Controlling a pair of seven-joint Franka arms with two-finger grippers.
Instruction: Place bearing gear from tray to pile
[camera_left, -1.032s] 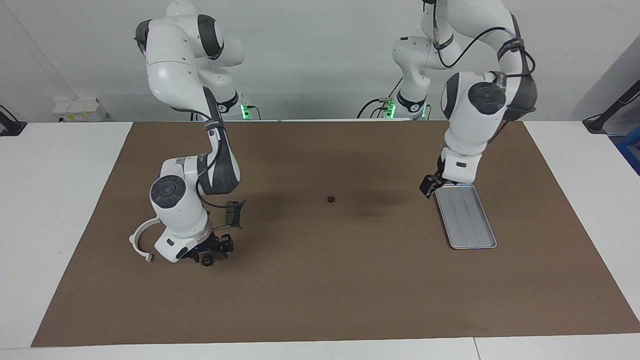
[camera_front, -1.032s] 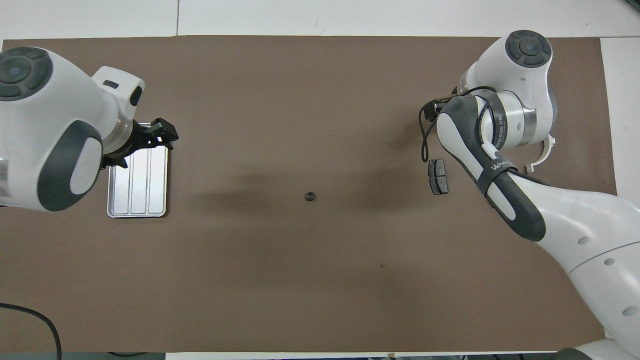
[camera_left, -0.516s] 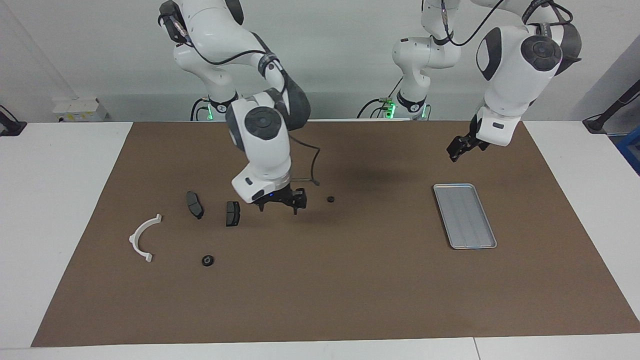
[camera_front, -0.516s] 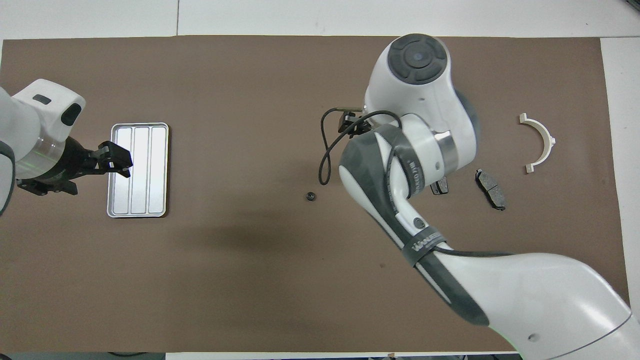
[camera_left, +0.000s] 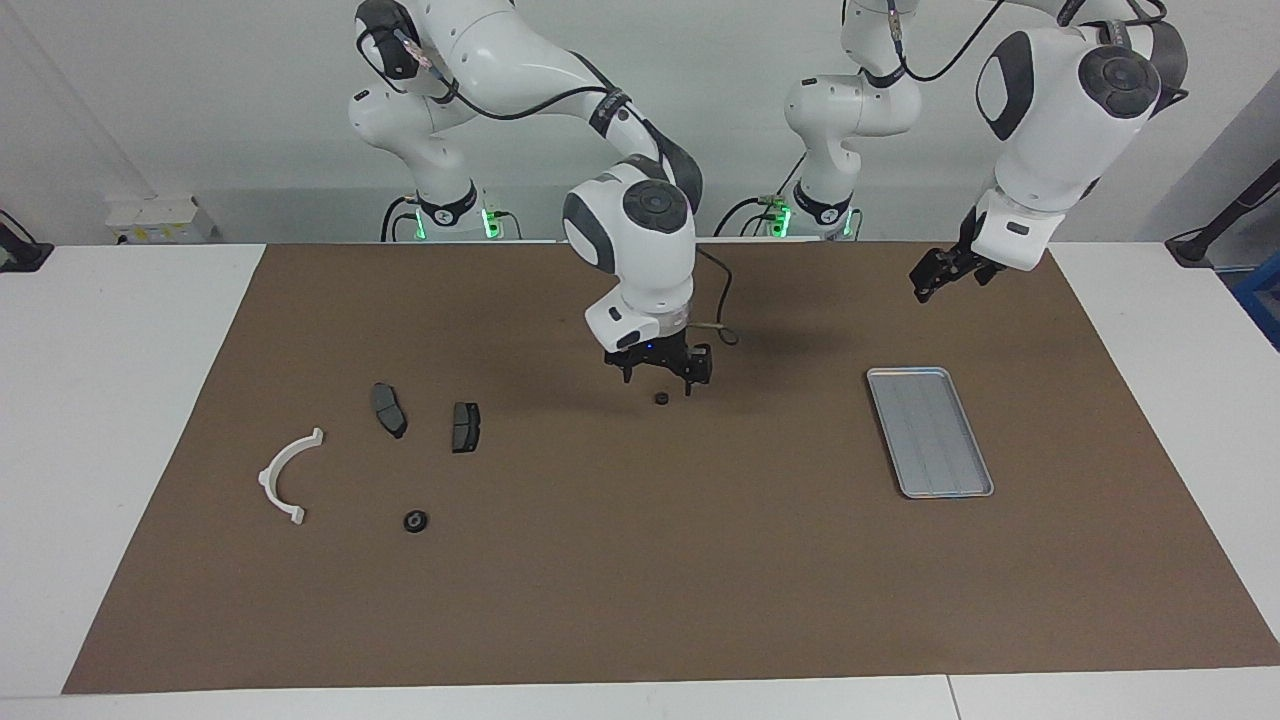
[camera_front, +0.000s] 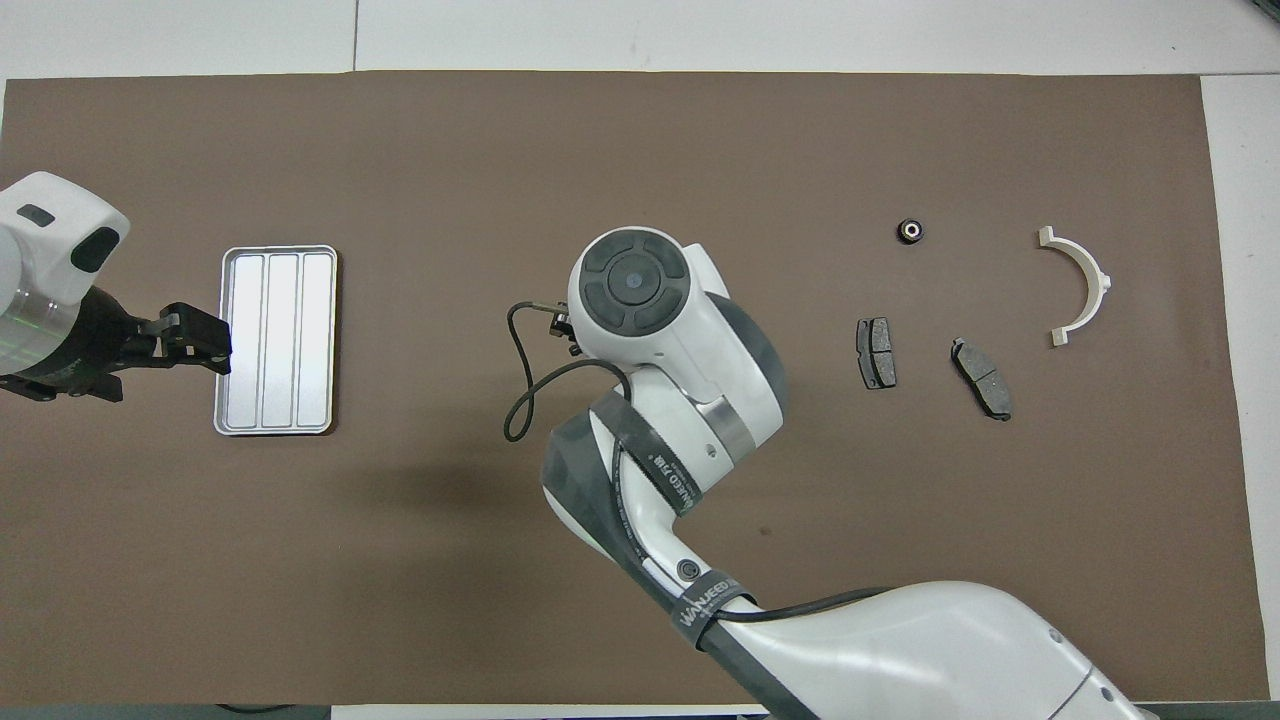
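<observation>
Right pincer (camera_left: 657, 375) wide, empty, right above small bearing gear (camera_left: 661, 399) mid-bench; left pincer (camera_left: 932, 279) wide, waits near tray (camera_left: 930, 432)

A white bench (camera_left: 120, 420) is almost wholly covered by a brown mat (camera_left: 640, 580). Seen from the high camera facing the robots, a small dark bearing gear (camera_left: 661, 399) lies on the mat near its centre, and a ridged silver tray (camera_left: 929, 431) lies at about 3 o'clock from it. At about 9 o'clock are two dark plates (camera_left: 466, 426) (camera_left: 389, 410) side by side, with a white half-ring bracket (camera_left: 285, 474) and a second small dark gear (camera_left: 415, 521) at about 8 o'clock.
</observation>
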